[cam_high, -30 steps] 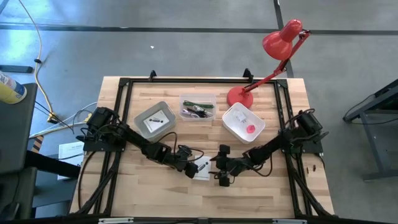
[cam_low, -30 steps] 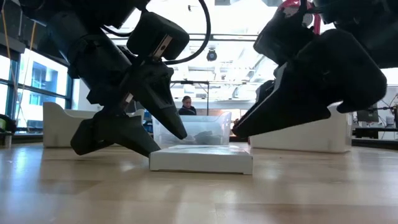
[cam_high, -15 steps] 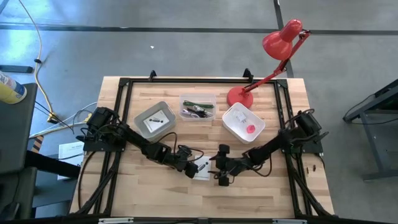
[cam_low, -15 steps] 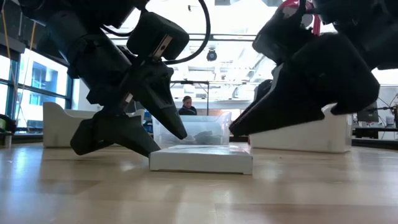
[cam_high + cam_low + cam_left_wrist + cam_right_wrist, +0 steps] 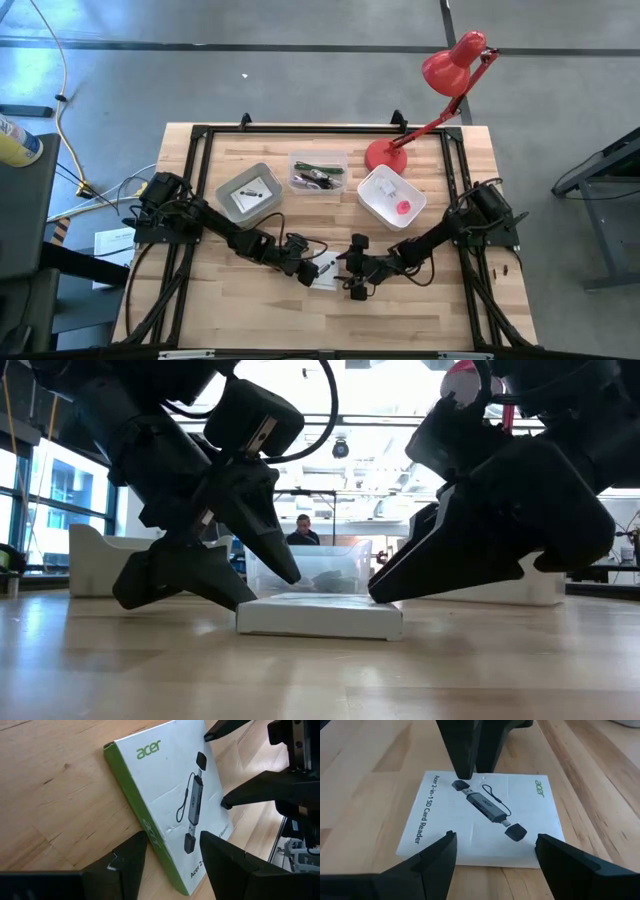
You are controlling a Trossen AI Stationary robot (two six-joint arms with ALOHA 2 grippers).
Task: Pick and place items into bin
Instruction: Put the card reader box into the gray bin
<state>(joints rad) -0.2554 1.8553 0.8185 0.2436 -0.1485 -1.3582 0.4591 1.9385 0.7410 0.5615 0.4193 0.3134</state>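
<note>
wooden table [image 5: 250, 310]: three bins at rear, red lamp base [image 5: 385, 155], flat white box [image 5: 324, 272] front-centre.

I'm watching both arms reaching low toward the table's middle, tips nearly facing each other. My left gripper [image 5: 308, 270] is sitting with fingers spread, and the right gripper [image 5: 352, 280] is gaping wide too.
</note>
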